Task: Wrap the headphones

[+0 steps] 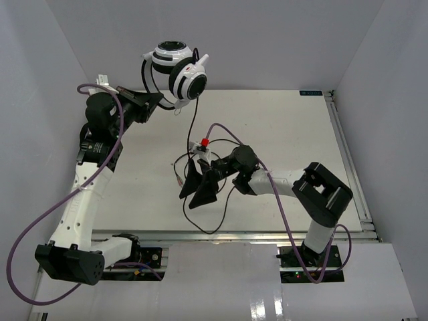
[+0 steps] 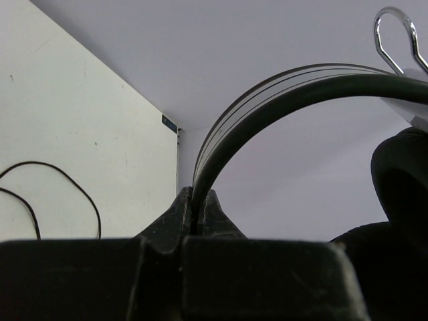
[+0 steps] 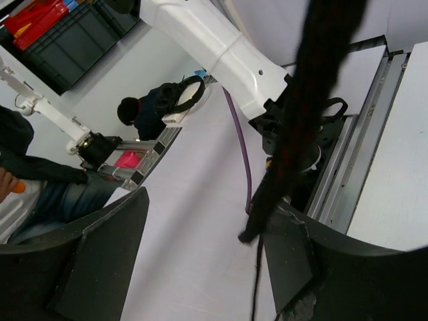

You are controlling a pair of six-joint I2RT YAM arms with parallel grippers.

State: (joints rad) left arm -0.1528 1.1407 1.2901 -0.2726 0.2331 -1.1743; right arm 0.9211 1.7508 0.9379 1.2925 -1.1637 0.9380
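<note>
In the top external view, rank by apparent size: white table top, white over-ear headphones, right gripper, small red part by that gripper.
1. white table top
2. white over-ear headphones, lifted nearer the camera, so lead unsure
3. right gripper
4. small red part

1. The left arm [image 1: 79, 200] has smooth, rounded white plastic link shells joined by matte black cylindrical joint housings [image 1: 101, 115].
2. The right arm [image 1: 284, 180] is built alike: a tapered white link between black housings, the largest being a boxy black elbow block [image 1: 326, 192].
3. A thick purple cable [image 1: 27, 231] runs along the left arm, and a second purple cable [image 1: 286, 217] runs along the right arm to its base.
4. The matte black left gripper [image 1: 159, 100] has two narrow wedge-shaped fingers [image 2: 175, 221] on a broad, flat-fronted body.
5. The black right gripper [image 1: 187, 200] has wide triangular fingers [image 3: 100, 261] of dull plastic.
6. The black base blocks [image 1: 134, 257] show thin red and orange wiring.
</note>
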